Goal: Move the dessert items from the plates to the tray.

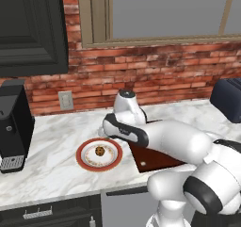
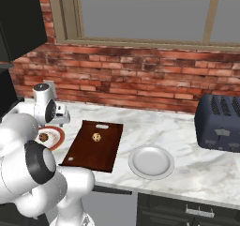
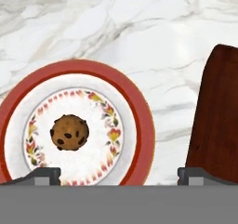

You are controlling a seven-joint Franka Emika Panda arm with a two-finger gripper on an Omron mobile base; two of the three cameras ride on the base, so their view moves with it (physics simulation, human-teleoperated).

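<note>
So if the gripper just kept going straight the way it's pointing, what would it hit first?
Probably the round red-rimmed plate, near its right side. The open gripper looks down at it, with the small chocolate-chip cookie off to the left and the dark wooden tray to the right. Depth is unclear.

We see our white arm [image 1: 174, 139] reach forward and left from the base, elbow bent, forearm lying low and nearly level. Our wrist turns downward at its far end. Our gripper [image 3: 119, 174] points down, its jaws spread wide apart, nothing between the fingertips [image 3: 44, 174].
</note>
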